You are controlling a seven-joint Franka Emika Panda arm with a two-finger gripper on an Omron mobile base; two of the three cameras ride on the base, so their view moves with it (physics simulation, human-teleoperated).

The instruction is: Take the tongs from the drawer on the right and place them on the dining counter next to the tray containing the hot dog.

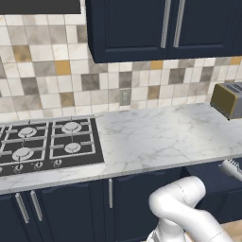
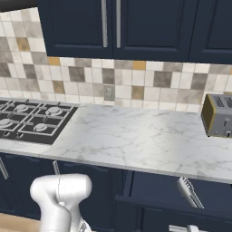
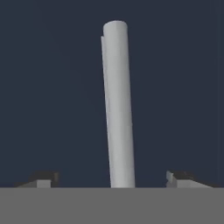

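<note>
Navy drawer (image 2: 181, 199) hangs open under the toaster (image 2: 219, 115), gripper (image 3: 111, 180) spread wide around its slick, stiff handle (image 3: 118, 105), so a centered grab looks safest.

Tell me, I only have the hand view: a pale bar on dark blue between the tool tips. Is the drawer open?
Observer: Yes. In the right base view the drawer stands open below the marble worktop.
Operator: Are the tongs in there?
Observer: Yes, the tongs lie inside it, toward its right side, slanting with one end up toward the worktop's edge.
Operator: Anything on the worktop above them?
Observer: A toaster stands there at the right, against the tiled wall.
</note>
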